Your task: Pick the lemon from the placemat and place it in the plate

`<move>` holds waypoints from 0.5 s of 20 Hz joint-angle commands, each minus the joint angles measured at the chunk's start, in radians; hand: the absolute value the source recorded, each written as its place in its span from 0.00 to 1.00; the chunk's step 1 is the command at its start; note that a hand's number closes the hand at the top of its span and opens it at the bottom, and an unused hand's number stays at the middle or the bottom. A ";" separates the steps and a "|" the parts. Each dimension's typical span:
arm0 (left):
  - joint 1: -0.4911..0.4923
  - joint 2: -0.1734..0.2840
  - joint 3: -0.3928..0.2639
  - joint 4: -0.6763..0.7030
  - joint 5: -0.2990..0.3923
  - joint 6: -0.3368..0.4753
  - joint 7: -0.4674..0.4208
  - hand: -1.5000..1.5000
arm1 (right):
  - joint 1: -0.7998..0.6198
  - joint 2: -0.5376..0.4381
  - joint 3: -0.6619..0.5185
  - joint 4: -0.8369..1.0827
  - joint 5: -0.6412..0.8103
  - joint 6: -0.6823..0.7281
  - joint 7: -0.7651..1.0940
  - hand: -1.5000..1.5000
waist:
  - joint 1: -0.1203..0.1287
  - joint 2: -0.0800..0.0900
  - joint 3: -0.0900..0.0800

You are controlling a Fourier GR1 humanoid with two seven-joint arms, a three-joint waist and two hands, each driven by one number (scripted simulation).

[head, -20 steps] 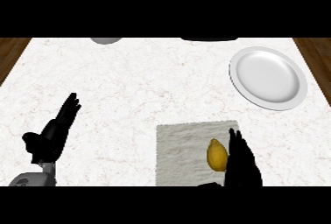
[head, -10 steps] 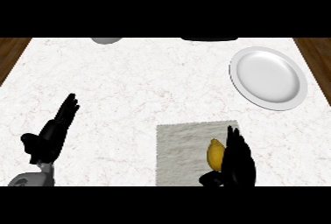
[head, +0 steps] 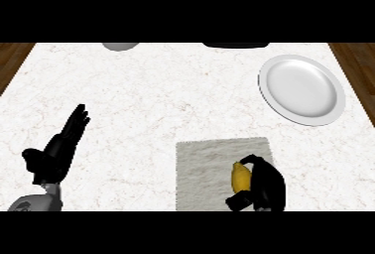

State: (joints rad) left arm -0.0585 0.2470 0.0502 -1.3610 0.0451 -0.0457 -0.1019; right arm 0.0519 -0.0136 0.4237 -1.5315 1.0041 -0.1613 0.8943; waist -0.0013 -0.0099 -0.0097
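The yellow lemon [head: 239,176] lies on the grey placemat [head: 205,168] near the counter's front edge. My right hand [head: 264,186] is on the lemon's right side, its fingers curled over the top and its thumb below, so only the lemon's left part shows. The white plate [head: 301,89] sits at the far right of the counter, well beyond the placemat, with nothing on it. My left hand [head: 57,151] rests open at the lower left, fingers up, away from everything.
A grey round object [head: 120,46] and a dark object [head: 236,44] sit at the counter's far edge. Wooden floor shows past the left and right ends of the white marbled counter [head: 147,99].
My right hand's fingers have curled round the lemon, covering more of it. The lemon stays on the placemat. The left hand has not moved.
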 commanded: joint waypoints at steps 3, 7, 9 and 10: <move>0.004 -0.035 -0.004 0.024 -0.036 0.010 -0.022 0.50 | -0.047 0.013 -0.010 0.093 -0.005 -0.015 -0.056 1.00 | 0.002 0.010 0.010; 0.020 -0.022 0.025 0.022 -0.011 -0.017 -0.043 0.50 | -0.037 0.013 0.055 0.087 0.097 -0.097 -0.043 1.00 | 0.002 0.010 0.010; 0.006 -0.010 0.029 -0.005 -0.001 -0.025 -0.007 0.50 | -0.051 -0.047 0.035 0.017 0.152 -0.061 -0.051 1.00 | 0.002 0.009 0.010; 0.037 -0.022 0.009 -0.039 -0.024 -0.004 0.002 0.50 | 0.015 -0.148 -0.037 -0.044 0.090 -0.067 -0.113 1.00 | -0.002 0.007 0.010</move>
State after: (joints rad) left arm -0.0425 0.2262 0.0634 -1.3595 0.0270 -0.0534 -0.1210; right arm 0.0249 -0.0597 0.4290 -1.5310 1.0663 -0.1914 0.8334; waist -0.0024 -0.0084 -0.0071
